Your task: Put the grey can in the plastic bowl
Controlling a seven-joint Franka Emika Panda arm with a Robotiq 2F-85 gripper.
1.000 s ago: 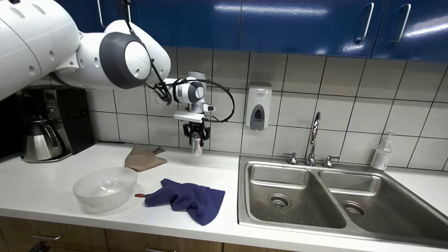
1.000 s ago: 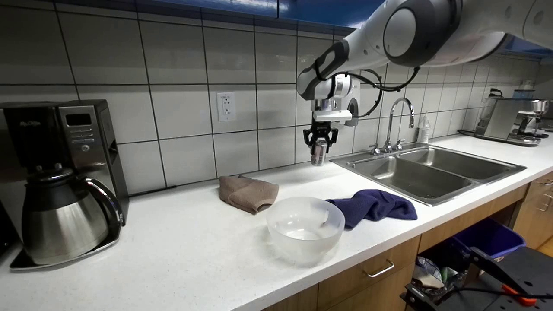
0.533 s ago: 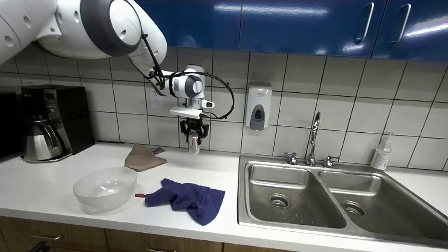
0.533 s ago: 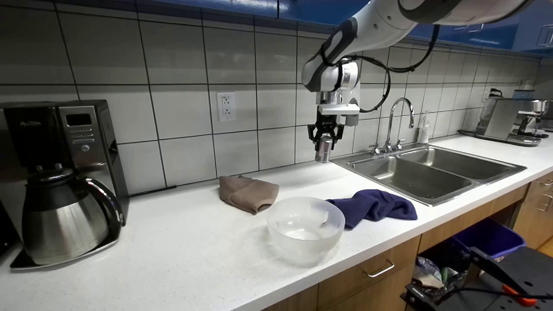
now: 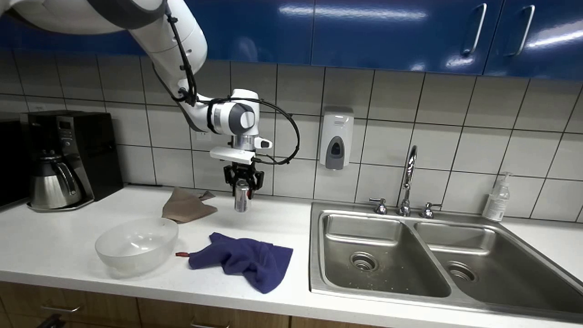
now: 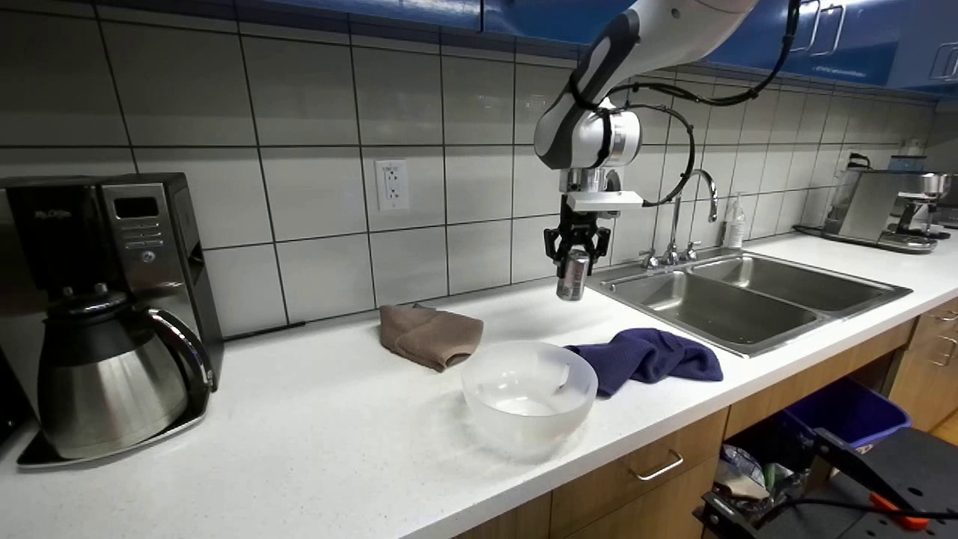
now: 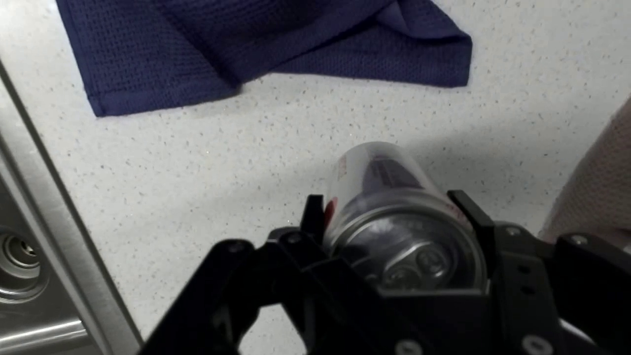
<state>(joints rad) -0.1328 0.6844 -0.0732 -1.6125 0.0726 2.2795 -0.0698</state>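
Note:
The grey can (image 5: 241, 199) is a small silver cylinder with red marks. My gripper (image 5: 242, 187) is shut on its upper part and holds it roughly upright above the counter. In an exterior view the gripper (image 6: 575, 256) and the can (image 6: 573, 279) show in front of the tiled wall. In the wrist view the gripper (image 7: 388, 212) has a finger on each side of the can (image 7: 382, 172), its tab end toward the camera. The clear plastic bowl (image 5: 132, 263) stands near the counter's front edge, apart from the can; it also shows here (image 6: 528, 434) and is out of the wrist view.
A dark blue cloth (image 5: 246, 259) lies beside the bowl, with a small red piece (image 5: 182, 254) at its end. A brown cloth (image 5: 186, 207) lies behind the bowl. The steel sink (image 5: 318, 255) is on the can's other side. A coffee maker with carafe (image 6: 112, 382) stands by the wall.
My gripper has moved with the can away from the tiled wall toward the counter's front. The arm's upper links have risen. The bowl and cloths have not moved.

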